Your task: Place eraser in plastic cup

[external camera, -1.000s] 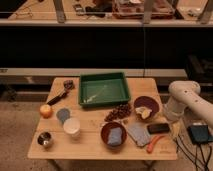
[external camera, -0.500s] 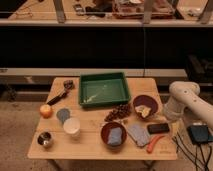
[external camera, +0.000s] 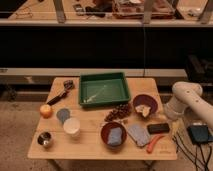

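The eraser [external camera: 158,128], a small flat black block, lies on the wooden table [external camera: 90,147] near its right edge, touched by nothing. The plastic cup [external camera: 72,126], white and upright, stands at the front left, far from the eraser. My white arm [external camera: 186,99] bends in from the right past the table's edge. Its gripper [external camera: 170,113] hangs low beside the right edge, just above and right of the eraser, open and holding nothing.
A green tray [external camera: 104,90] sits at the back centre, dark grapes [external camera: 119,112] in front of it. Near the eraser are a maroon bowl [external camera: 145,105], a grey pad [external camera: 138,134], an orange carrot-like piece [external camera: 154,142] and a red bowl [external camera: 113,135]. An orange fruit [external camera: 46,110] and a metal cup [external camera: 45,139] stand left.
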`<state>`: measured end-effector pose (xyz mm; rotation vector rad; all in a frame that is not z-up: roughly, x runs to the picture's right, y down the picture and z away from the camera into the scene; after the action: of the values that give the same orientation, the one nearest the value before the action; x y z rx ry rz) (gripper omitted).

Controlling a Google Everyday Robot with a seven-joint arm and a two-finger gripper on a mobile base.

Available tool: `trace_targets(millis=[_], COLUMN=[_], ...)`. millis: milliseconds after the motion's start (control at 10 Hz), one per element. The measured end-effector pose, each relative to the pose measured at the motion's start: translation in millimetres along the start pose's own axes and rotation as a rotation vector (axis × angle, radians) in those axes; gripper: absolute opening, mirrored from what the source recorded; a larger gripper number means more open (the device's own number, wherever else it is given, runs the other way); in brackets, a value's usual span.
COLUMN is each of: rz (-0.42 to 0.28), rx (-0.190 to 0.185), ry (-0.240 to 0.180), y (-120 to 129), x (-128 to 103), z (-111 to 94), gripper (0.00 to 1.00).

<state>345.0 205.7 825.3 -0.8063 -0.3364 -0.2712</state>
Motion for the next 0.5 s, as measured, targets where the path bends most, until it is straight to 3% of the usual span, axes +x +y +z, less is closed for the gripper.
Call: trace_targets(millis=[500], rz=[0.019], rx=[0.007], ry=[-0.003], y=[-2.6], x=[5.8], z=[21.5], gripper=[0.80])
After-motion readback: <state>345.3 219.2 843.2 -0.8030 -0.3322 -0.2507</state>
